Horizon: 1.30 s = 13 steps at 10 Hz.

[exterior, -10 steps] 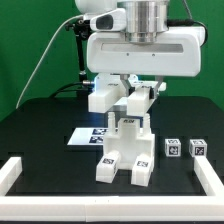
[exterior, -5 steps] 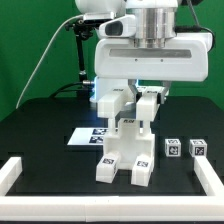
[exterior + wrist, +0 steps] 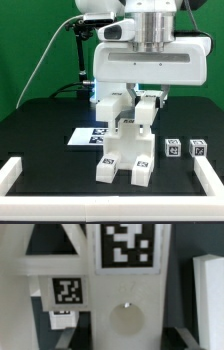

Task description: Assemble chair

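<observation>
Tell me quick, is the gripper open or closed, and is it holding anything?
Gripper: jaws stand apart on either side of the top of the chair; they grip it.

Green backdrop [image 3: 40,40] covers the wall behind the gripper [image 3: 135,97], evenly and brightly lit. A black matte tabletop [image 3: 50,120] lies below the gripper, edged by white border rails [image 3: 14,172] in front of it and out to both sides. A thin white cable [image 3: 42,62] hangs across the backdrop on the exterior view's left of the gripper, beside a dark upright stand [image 3: 79,55].
</observation>
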Each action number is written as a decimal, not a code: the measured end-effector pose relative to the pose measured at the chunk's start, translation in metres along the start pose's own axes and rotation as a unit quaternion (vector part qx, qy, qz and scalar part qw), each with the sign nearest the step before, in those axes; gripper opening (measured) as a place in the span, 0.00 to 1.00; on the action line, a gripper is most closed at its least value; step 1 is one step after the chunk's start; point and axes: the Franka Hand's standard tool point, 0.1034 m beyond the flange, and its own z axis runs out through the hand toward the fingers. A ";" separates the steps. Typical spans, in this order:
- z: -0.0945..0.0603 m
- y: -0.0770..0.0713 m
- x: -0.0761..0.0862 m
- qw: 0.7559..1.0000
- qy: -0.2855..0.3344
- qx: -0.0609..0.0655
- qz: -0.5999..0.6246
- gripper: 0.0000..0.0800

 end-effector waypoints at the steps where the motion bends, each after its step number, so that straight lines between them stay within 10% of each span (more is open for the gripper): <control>1: 0.004 0.001 -0.001 1.000 -0.003 -0.002 0.001 0.36; 13: 0.033 0.014 0.005 1.000 -0.002 -0.014 -0.024 0.36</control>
